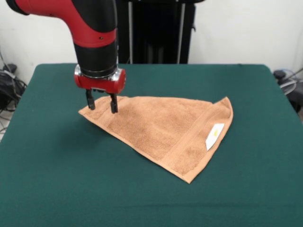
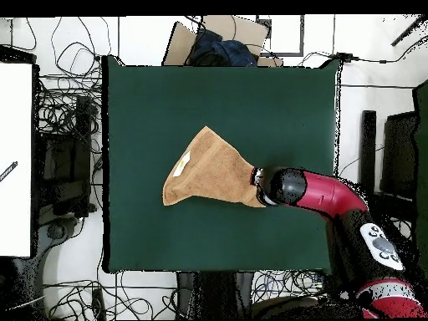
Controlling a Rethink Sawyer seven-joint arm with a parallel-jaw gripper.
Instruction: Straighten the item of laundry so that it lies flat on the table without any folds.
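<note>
Red and black arm (image 1: 90, 28) descends vertically. Gripper (image 1: 101, 104) points straight down, its two dark fingers (image 1: 113, 103) parted, nothing between them.

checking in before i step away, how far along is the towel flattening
Done: little. The towel lies on the table folded into a triangle, label up. In hand: the open gripper is at the towel's pointed corner, fingers straddling its edge. Left: grip that corner, pull the fold open, spread the towel flat.
</note>
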